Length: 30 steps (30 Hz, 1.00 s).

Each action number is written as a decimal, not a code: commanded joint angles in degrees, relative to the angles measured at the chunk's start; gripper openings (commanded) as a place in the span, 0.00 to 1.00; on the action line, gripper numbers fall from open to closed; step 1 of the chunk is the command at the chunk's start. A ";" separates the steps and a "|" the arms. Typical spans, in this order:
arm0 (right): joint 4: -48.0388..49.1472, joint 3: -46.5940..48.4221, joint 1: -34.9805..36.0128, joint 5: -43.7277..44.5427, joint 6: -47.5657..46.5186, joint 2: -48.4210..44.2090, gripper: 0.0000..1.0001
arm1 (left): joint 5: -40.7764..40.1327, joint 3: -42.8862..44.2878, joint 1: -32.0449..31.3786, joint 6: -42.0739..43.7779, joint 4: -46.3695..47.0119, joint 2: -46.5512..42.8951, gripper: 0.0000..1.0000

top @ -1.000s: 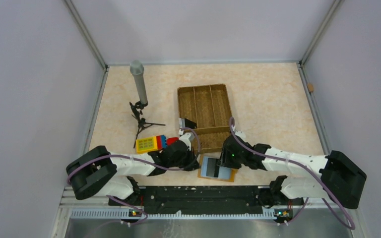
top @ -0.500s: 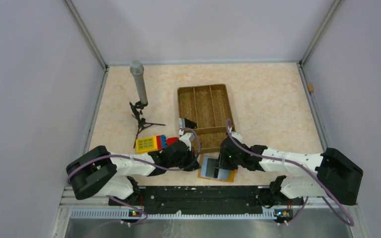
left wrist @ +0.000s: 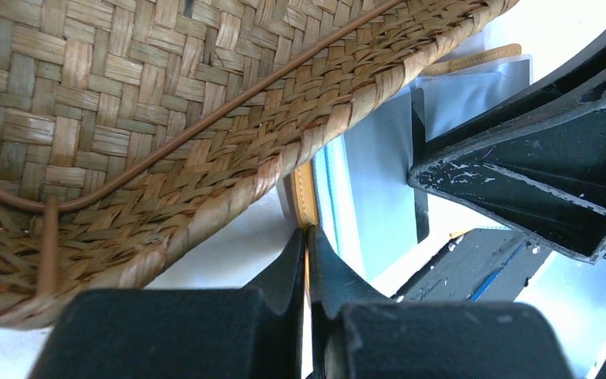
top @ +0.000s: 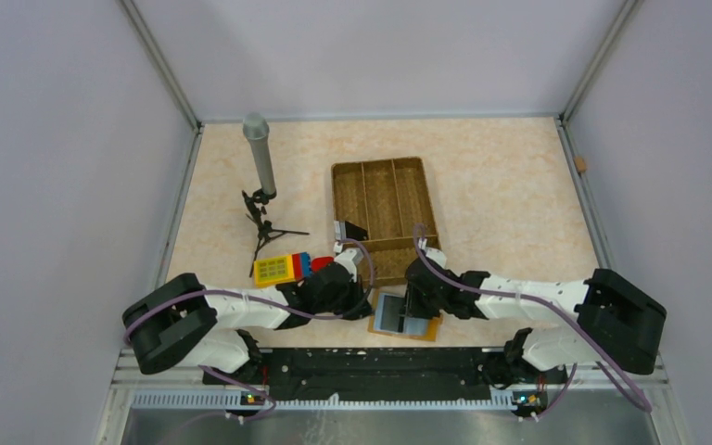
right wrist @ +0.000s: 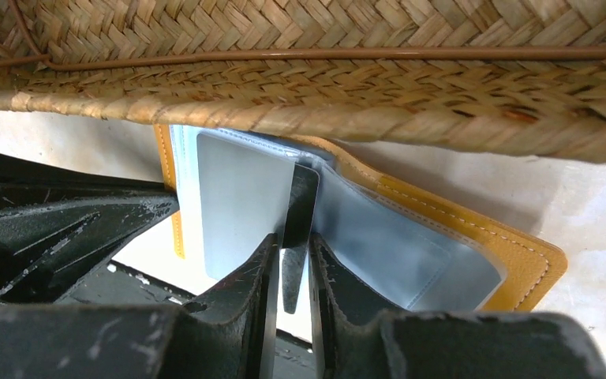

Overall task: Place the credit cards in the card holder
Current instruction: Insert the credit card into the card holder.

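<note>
The card holder [top: 392, 313] lies open at the table's near edge, tan outside and light blue inside, just in front of the woven tray. My left gripper [top: 363, 304] is shut on its tan left edge [left wrist: 306, 197]; its fingertips [left wrist: 308, 237] pinch the leather. My right gripper [top: 415, 310] is shut on a dark credit card [right wrist: 301, 197], held flat and mostly slid into the holder's left pocket [right wrist: 379, 237]; the gripper shows in its own view [right wrist: 292, 251]. Another dark card [top: 350, 229] lies in the tray, at the near end of its left compartment.
The woven brown divided tray [top: 385, 167] stands right behind the holder, its rim [right wrist: 363, 110] close above both grippers. A grey cylinder on a small black tripod [top: 260, 158] and a yellow, blue and red toy [top: 283, 267] stand at the left. A small brown piece [top: 579, 165] lies far right.
My right gripper has moved a little to the left with the dark card, sliding it further into the left pocket. The left gripper and the holder have stayed in place.
</note>
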 commanded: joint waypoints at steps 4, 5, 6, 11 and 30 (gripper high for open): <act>6.62 4.59 2.99 -1.22 1.73 4.55 0.17 | -0.88 -0.13 -1.51 0.66 -5.52 0.40 0.00; 6.70 4.86 3.18 -0.90 1.84 4.69 0.17 | -0.93 0.04 -1.56 0.59 -5.72 0.32 0.00; 6.79 5.06 3.38 -0.57 2.00 4.69 0.17 | -0.92 0.16 -1.79 0.49 -5.91 0.21 0.00; 7.16 6.12 4.22 1.83 3.47 4.58 0.17 | -2.52 0.45 -2.87 -0.64 -7.39 -1.47 0.00; 7.30 7.20 5.89 6.51 6.63 3.09 0.25 | -6.98 -0.34 -4.16 -3.69 -10.37 -4.97 0.00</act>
